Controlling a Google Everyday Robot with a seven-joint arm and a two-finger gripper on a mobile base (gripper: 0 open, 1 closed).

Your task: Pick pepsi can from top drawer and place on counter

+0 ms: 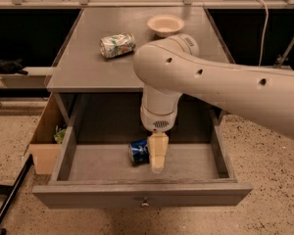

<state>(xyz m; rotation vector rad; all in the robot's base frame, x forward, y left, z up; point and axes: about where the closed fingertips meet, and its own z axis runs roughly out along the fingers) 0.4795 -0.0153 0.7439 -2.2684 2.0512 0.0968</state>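
The pepsi can (138, 151) lies on its side inside the open top drawer (88, 196), near the middle of the drawer floor. My gripper (157, 154) hangs from the thick white arm and reaches down into the drawer, right beside the can's right end, touching or nearly touching it. The arm hides the back middle of the drawer. The grey counter (83, 70) is the cabinet top above the drawer.
A crushed silver-and-green can (117, 44) lies on the counter's left half and a cream bowl (165, 25) stands at its back. A tan cardboard box (45, 148) sits on the speckled floor left of the drawer. A black bar (7, 202) lies at lower left.
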